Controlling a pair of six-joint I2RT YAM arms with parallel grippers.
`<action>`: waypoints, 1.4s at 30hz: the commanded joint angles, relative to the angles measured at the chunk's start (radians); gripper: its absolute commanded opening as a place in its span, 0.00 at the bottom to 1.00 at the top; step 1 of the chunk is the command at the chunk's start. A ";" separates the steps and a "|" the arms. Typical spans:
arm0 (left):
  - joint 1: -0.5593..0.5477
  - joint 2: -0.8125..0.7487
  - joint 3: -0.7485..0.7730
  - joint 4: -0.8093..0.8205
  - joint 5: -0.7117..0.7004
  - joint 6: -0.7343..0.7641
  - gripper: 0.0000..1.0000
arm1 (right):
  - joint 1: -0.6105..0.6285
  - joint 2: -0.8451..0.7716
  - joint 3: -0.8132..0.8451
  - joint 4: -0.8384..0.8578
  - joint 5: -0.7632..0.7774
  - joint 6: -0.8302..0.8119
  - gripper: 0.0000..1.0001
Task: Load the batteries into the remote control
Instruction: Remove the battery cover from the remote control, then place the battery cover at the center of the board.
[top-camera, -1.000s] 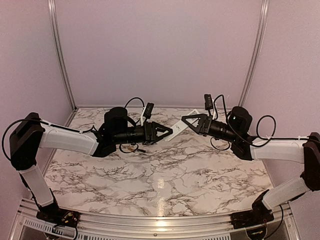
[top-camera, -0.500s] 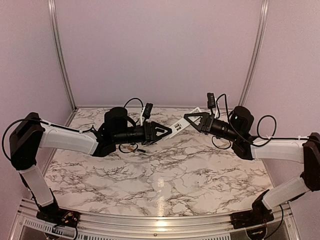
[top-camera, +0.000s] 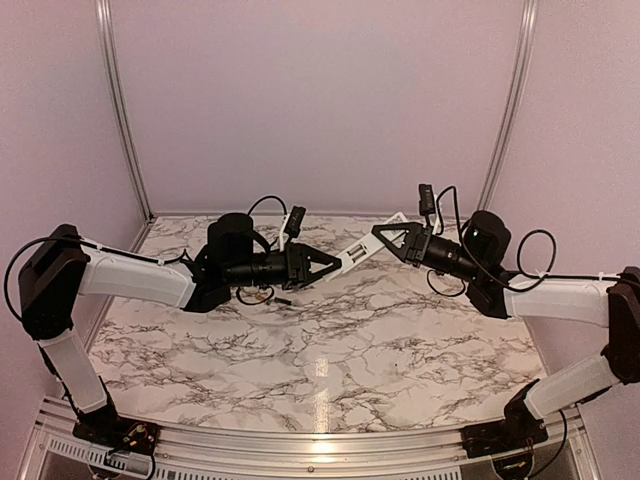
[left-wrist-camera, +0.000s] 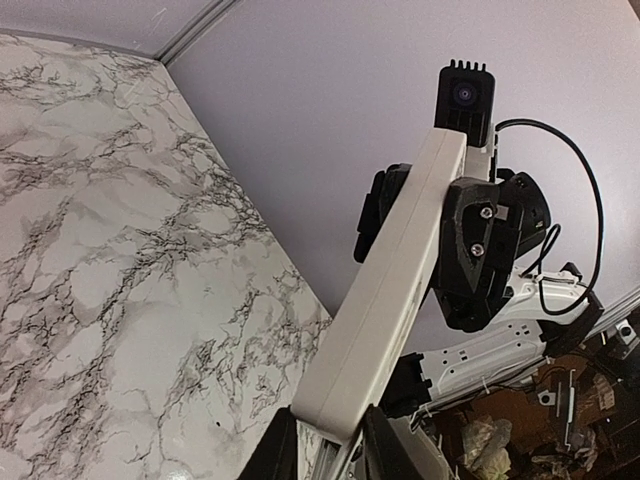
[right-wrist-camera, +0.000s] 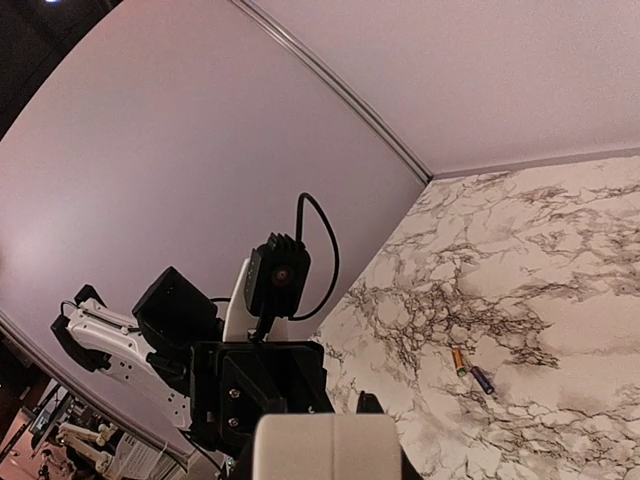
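White-shelled arms (top-camera: 135, 280) with black joints, looping black cables (top-camera: 265, 200), black triangular left claw (top-camera: 338, 264) and right claw (top-camera: 377, 236)

Surface (top-camera: 330, 350): white marble-look top w/ dark grey veins, runs from the metal rail (top-camera: 320, 441) at the near edge back to the wall. Bright glare patch approx mid-front. Two batteries lie flat on their sides directly on it, left of centre toward the back: orange battery (right-wrist-camera: 458, 360) & blue battery (right-wrist-camera: 482, 379), just beside each other, not quite parallel, ends close. In the top view they're tiny: the orange one shows as a speck, the other only as a dark sliver next to it
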 joint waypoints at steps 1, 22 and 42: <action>0.001 0.016 -0.015 0.003 0.018 -0.012 0.16 | -0.015 -0.018 -0.005 -0.002 0.030 -0.030 0.00; 0.001 -0.091 -0.084 -0.037 0.080 0.124 0.00 | -0.074 -0.005 -0.016 -0.089 0.041 -0.094 0.00; -0.003 -0.021 -0.207 -0.515 -0.012 0.367 0.00 | -0.096 0.009 -0.033 -0.093 -0.097 -0.139 0.00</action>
